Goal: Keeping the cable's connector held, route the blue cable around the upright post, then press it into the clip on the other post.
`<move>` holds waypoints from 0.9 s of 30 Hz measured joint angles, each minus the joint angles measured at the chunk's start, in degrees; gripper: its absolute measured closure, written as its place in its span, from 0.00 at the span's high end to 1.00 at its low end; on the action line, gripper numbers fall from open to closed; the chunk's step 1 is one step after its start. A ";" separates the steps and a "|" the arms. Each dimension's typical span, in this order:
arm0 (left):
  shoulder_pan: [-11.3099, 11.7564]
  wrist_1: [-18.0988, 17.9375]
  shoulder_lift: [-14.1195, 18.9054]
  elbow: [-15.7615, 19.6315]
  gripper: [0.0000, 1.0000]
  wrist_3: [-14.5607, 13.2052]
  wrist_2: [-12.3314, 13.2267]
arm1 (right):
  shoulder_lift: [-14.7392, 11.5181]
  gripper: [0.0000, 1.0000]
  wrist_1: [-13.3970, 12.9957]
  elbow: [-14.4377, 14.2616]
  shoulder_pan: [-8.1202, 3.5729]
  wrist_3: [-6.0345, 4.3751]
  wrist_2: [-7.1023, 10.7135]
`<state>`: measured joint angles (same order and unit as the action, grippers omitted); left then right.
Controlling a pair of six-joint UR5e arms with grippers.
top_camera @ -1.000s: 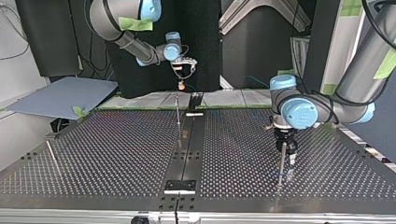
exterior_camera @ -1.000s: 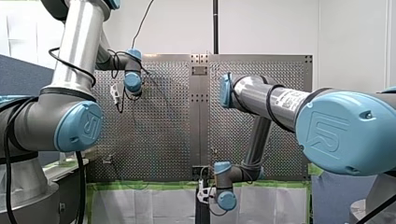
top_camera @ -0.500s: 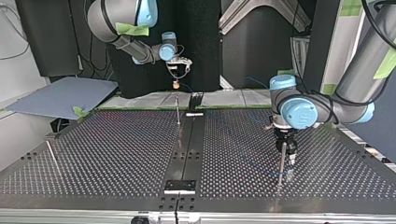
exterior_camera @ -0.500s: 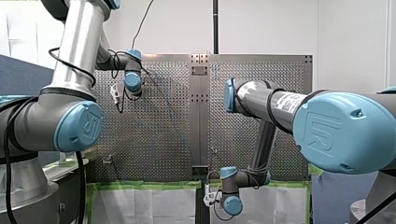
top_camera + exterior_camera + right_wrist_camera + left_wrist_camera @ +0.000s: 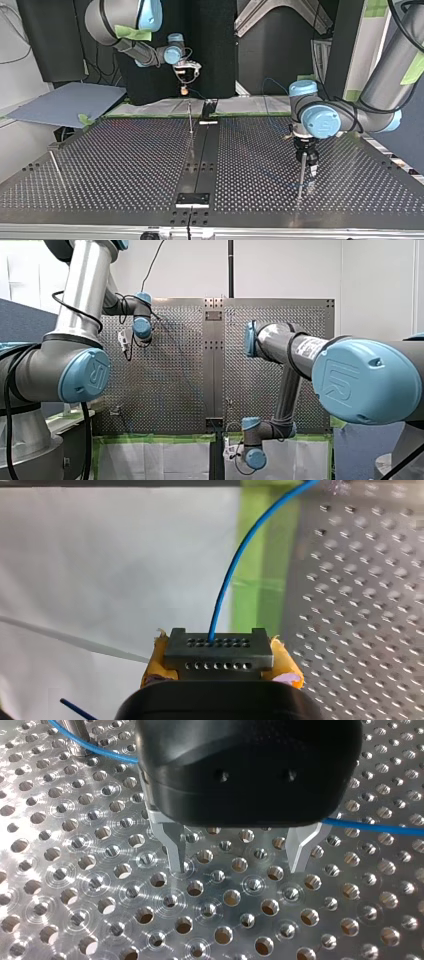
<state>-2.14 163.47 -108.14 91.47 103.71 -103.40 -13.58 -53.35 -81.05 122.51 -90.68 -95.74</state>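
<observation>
My right gripper [image 5: 220, 674] is shut on a black connector [image 5: 219, 649], gripped between its yellow pads [image 5: 154, 664]. The blue cable [image 5: 235, 560] rises from the connector toward the perforated plate. In the top view this gripper [image 5: 184, 89] hangs above the plate's far edge, left of the centre post [image 5: 190, 117]. My left gripper [image 5: 237, 865] stands open with its metal fingers [image 5: 175, 851] just above the plate and nothing between them. The blue cable [image 5: 380, 827] runs behind it. In the top view my left gripper [image 5: 306, 167] hovers right beside a thin upright post [image 5: 301, 181].
A third thin post [image 5: 55, 167] stands near the plate's left edge in the top view. A dark centre rail [image 5: 202, 155] runs down the perforated plate [image 5: 125, 165]. Green tape and white sheeting [image 5: 100, 570] lie beyond the plate's far edge.
My right arm has carried the connector toward the top view's left, away from the centre post. My left arm has stayed where it was, open.
</observation>
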 joint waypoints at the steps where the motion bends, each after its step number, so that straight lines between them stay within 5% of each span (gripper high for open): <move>1: 0.00 0.00 0.00 0.00 1.00 0.00 0.00 | -0.55 0.00 -0.55 -0.56 -0.15 0.01 0.06; 15: 0.09 0.01 0.00 0.00 1.00 0.00 0.00 | -8.41 0.00 -8.61 -8.67 -0.33 1.02 -0.11; 27: 0.28 -0.11 0.00 0.00 1.00 0.00 -0.93 | -9.38 0.00 -15.83 -15.89 -0.82 1.19 -0.28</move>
<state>-1.86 163.36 -108.14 91.47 103.71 -104.33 -22.96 -69.17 -96.93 121.70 -89.49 -96.02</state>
